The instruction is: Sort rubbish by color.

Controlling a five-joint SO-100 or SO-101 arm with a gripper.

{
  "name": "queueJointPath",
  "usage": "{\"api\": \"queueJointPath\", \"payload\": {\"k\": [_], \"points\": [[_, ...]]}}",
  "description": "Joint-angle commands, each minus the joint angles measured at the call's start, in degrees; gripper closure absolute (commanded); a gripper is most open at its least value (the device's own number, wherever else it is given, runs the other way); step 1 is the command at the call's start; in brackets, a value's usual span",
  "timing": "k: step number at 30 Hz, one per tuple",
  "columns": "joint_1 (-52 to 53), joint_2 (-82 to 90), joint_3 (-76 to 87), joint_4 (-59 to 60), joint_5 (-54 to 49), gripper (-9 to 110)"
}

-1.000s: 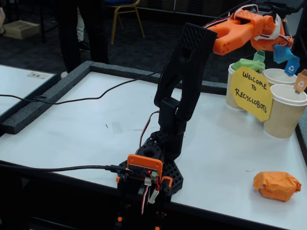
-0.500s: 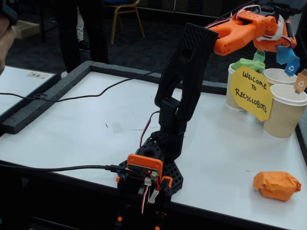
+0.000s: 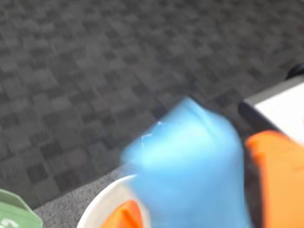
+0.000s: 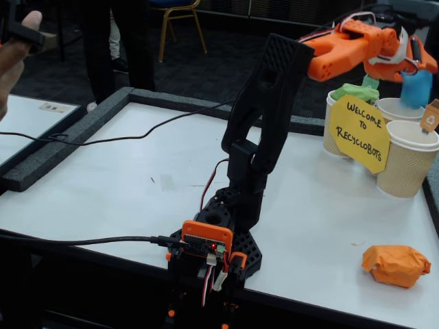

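Above cup rim (image 4: pixel 398 103), claw (image 4: pixel 413 68), blue lump (image 4: pixel 414 88)

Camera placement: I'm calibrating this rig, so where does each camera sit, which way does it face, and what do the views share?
Wrist view: rides on the arm, looking down past the blue lump at dark carpet, a cup rim and a table corner; an orange gripper part shows at right.
Fixed view: stands off the table's near edge, behind the arm's base, facing across the table toward the cups and yellow sign; the whole arm and gripper show.
Shared: the blue lump dropping toward the cups.
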Motion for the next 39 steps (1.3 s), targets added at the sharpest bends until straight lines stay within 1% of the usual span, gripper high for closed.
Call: {"api": "queueJointPath", "payload": {"k": [1,7,12,16,26,39], "points": [[0.53,3.16,-1.76,0.26,1.05,77],[0.09,3.52,-3.69,4.48,1.05,78],[0.62,6.06,-5.19,8.44,0.62,91],[1.49,12.83,-1.49,12.66,0.44,101],[2.55,31.73,8.26,24.52,0.35,101],[3.78,49.22,16.7,34.63,0.18,101]]}}
